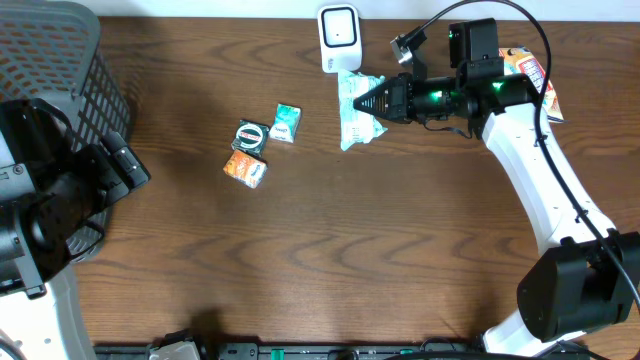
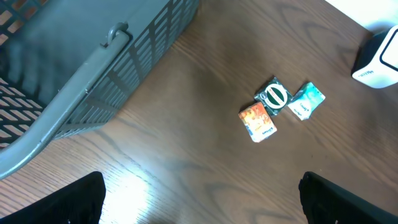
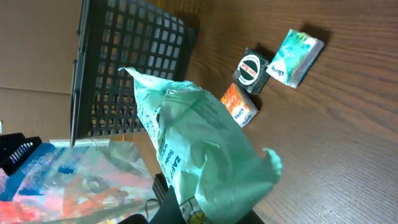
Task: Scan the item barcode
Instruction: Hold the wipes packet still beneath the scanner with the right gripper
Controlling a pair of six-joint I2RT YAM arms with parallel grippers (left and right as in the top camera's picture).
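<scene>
My right claw [image 1: 366,100] is pinching shut on the green bag [image 1: 350,122], its two dark, tapering fingers closing narrowly on a gathered fold of thin, crinkly plastic film. The bag is sagging and puckering around the grip, pale mint with darker green printing, soft and irregular in outline, and it is hanging just in front of the scanner [image 1: 339,38], a smooth white rounded block with a pale window that is standing at the far edge of the table [image 1: 350,260]. The tabletop is showing as dark brown wood with long wavy grain and a slight sheen. Further out to my left, three small packets are lying close together: a teal packet [image 1: 285,123] with a foil-like shine, a dark square packet [image 1: 250,135] bearing a round badge, and an orange packet [image 1: 245,168], the dark one touching the other two. Behind my right arm, a glossy red-and-orange wrapper [image 1: 530,70] is lying flat near the table's corner. My left claw [image 2: 202,202] is hovering well apart from all of this with its matte black fingers spread wide and gripping nothing, beside the grey basket [image 1: 60,60], a rigid plastic tub with open lattice walls and a thick rounded rim.
</scene>
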